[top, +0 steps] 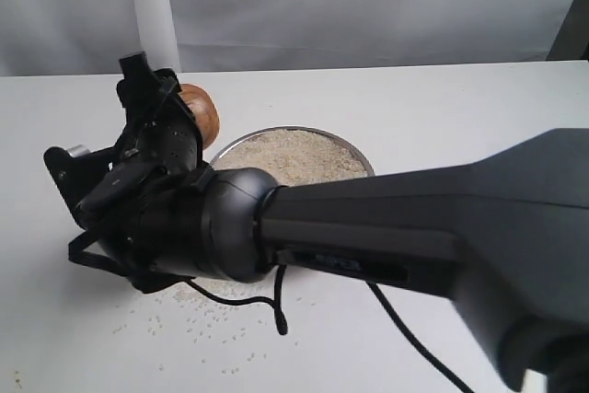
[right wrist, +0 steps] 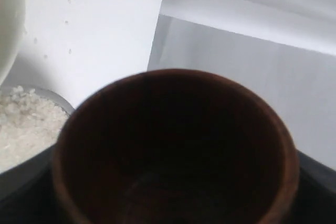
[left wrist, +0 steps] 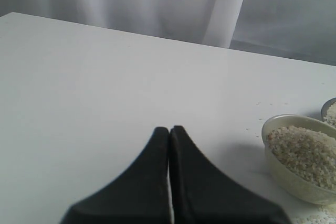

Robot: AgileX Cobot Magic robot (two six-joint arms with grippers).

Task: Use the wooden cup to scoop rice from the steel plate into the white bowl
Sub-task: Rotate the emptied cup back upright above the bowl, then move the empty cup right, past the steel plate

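Note:
My right gripper (top: 180, 122) has reached across to the left and is shut on the wooden cup (top: 200, 113), which hangs just beyond the steel plate's (top: 355, 147) left rim. Rice (top: 296, 156) covers the plate. In the right wrist view the wooden cup (right wrist: 173, 145) fills the picture, its dark inside showing no grains, with the rice (right wrist: 23, 127) beside it. The white bowl (left wrist: 294, 179) holds a mound of rice (left wrist: 307, 150); in the exterior view my arm hides it. My left gripper (left wrist: 169, 129) hovers over bare table, shut and empty.
Loose grains (top: 213, 330) lie scattered on the white table in front of the arm. A black cable (top: 278, 308) hangs under the right arm. A white post (top: 152, 6) stands at the back left before a grey curtain.

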